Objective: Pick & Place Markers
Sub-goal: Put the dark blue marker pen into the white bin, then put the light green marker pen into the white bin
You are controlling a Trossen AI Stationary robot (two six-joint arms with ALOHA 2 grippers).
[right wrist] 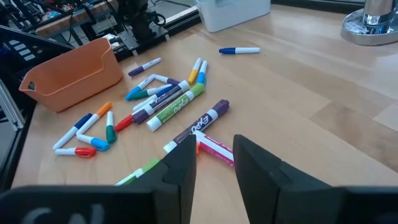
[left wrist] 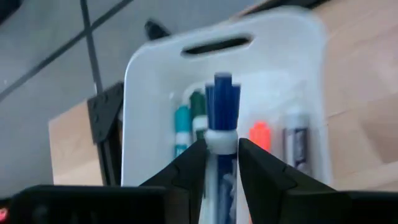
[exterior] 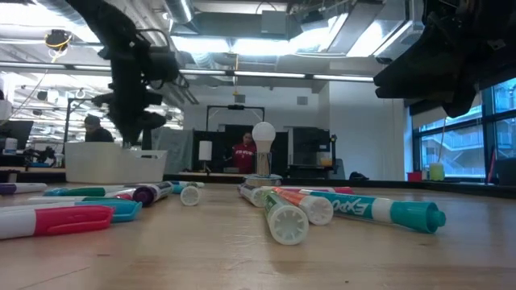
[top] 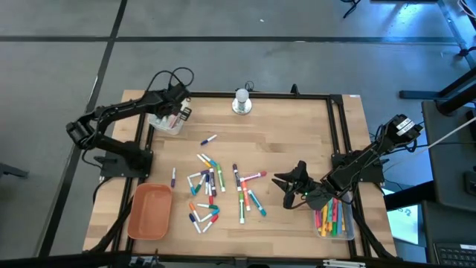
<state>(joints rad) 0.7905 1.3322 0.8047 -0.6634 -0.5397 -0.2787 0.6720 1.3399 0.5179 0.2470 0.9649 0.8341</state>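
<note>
My left tool (left wrist: 221,163) pinches a light, stiff, slick blue-capped marker (left wrist: 222,118) mid-barrel over the white tray (top: 165,123) at ten o'clock on the desk (top: 297,141), while my right tool (right wrist: 214,160), part-open and empty, overlooks scattered markers (top: 216,186).

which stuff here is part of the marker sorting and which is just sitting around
Part of the job:
- loose markers on the table
- blue marker between the left end effector fingers, over the white tray
- right end effector, empty above the pile

Just lying about:
- orange tray
- lamp
</note>
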